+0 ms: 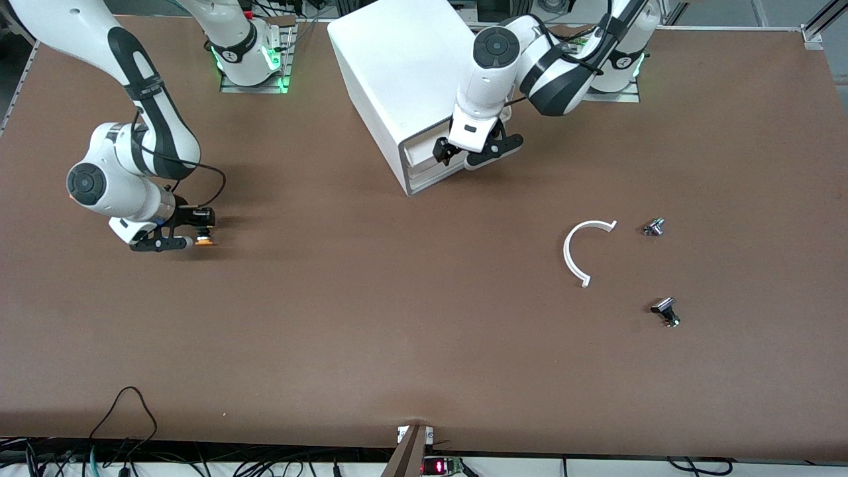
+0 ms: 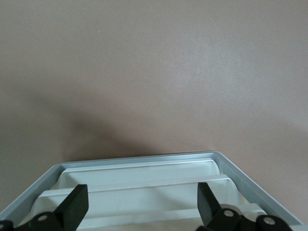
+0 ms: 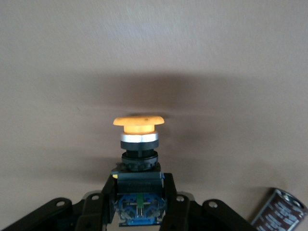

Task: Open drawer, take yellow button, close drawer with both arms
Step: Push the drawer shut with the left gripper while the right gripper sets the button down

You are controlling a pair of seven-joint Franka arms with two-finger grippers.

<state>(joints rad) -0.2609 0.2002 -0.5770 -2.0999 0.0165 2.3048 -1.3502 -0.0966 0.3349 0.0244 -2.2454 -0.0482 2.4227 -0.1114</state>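
The white cabinet (image 1: 397, 73) stands between the two arm bases. My left gripper (image 1: 474, 151) is open at the cabinet's front, its fingers (image 2: 74, 207) spread either side of the top drawer (image 1: 424, 149), which shows in the left wrist view (image 2: 144, 199). The drawer front sits close to the cabinet frame. My right gripper (image 1: 189, 232) is shut on the button (image 1: 204, 241) low over the table at the right arm's end. In the right wrist view the gripper (image 3: 138, 192) clamps the button's dark body, and the orange-yellow cap (image 3: 138, 122) points away from it.
A white curved C-shaped strip (image 1: 575, 255) lies on the table toward the left arm's end. Two small dark metal components (image 1: 654, 227) (image 1: 666, 311) lie beside it. Cables hang along the table edge nearest the front camera (image 1: 126, 424).
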